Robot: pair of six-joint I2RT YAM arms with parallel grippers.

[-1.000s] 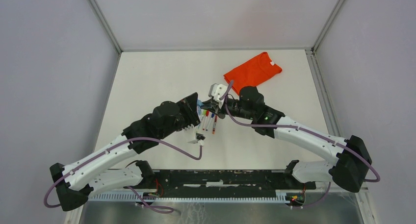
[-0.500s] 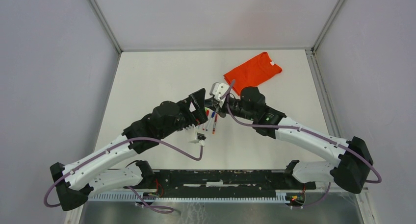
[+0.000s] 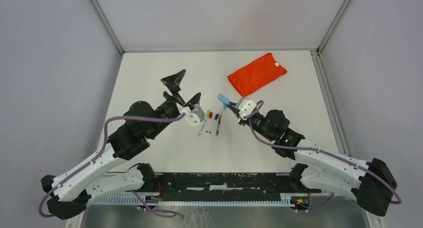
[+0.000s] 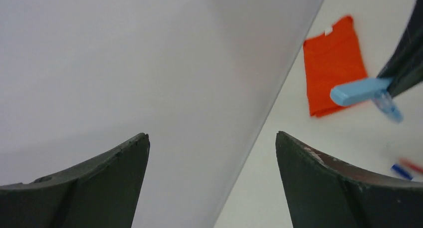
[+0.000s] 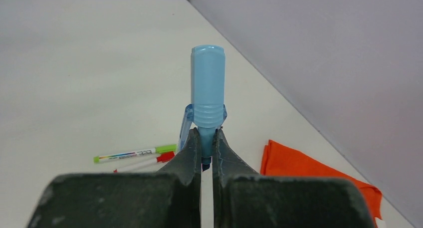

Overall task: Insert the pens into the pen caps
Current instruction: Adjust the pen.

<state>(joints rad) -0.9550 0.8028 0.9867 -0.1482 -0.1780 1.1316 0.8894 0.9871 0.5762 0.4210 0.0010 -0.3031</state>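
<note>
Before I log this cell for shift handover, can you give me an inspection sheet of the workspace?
Surface: white table.
Job's things: four pens side by side mid-table; pale-blue piece, pen or cap unclear, held aloft.
Clutter: folded orange shirt, far right.
Hands: left hand open, raised; right hand shut on the pale-blue piece.
Cables: purple cables along both arms.
Surroundings: grey walls on three sides.

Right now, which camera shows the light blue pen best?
Right wrist: the light blue pen stands close and sharp, pinched in the right gripper. Top external shows it tiny; left wrist shows it blurred, sideways near the right edge.
</note>
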